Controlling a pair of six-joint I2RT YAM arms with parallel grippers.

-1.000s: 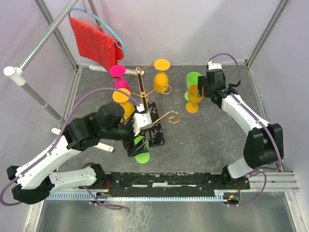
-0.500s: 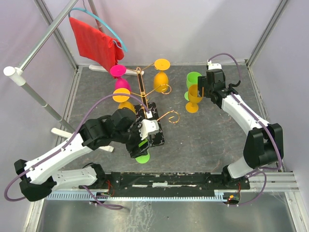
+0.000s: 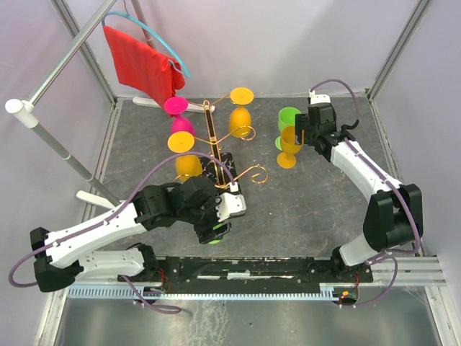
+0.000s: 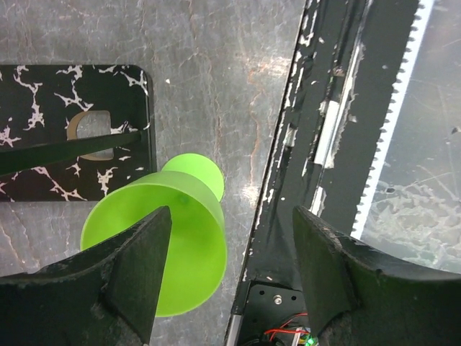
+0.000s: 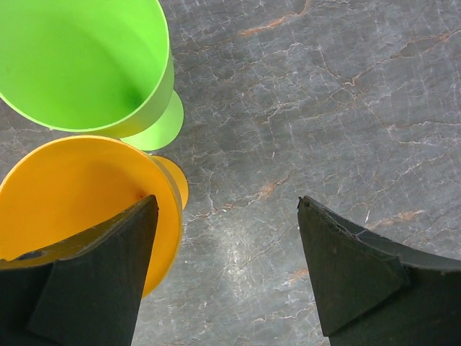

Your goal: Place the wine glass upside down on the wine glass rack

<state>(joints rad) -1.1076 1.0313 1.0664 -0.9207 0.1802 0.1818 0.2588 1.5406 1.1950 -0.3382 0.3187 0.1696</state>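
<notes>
The wine glass rack (image 3: 209,137) is gold wire on a black marbled base (image 3: 234,189), with a pink glass (image 3: 178,115) and two orange glasses (image 3: 241,115) hanging upside down. A green wine glass (image 4: 169,245) stands mouth up beside the base's near corner (image 4: 72,115). My left gripper (image 4: 230,223) is open right above it, the left finger (image 4: 108,281) over its rim; from the top view the gripper (image 3: 216,231) hides most of the glass. My right gripper (image 5: 227,205) is open and empty beside an upright orange glass (image 5: 79,194) and a green glass (image 5: 79,58).
The black rail (image 4: 338,108) of the arm mount runs close in front of the green glass. A red cloth (image 3: 140,68) hangs on a blue hanger at the back left, by a slanted metal pole (image 3: 68,155). Enclosure walls surround the table.
My left arm has moved down, so the gripper now covers the green glass by the rack base. The right arm has not moved.
</notes>
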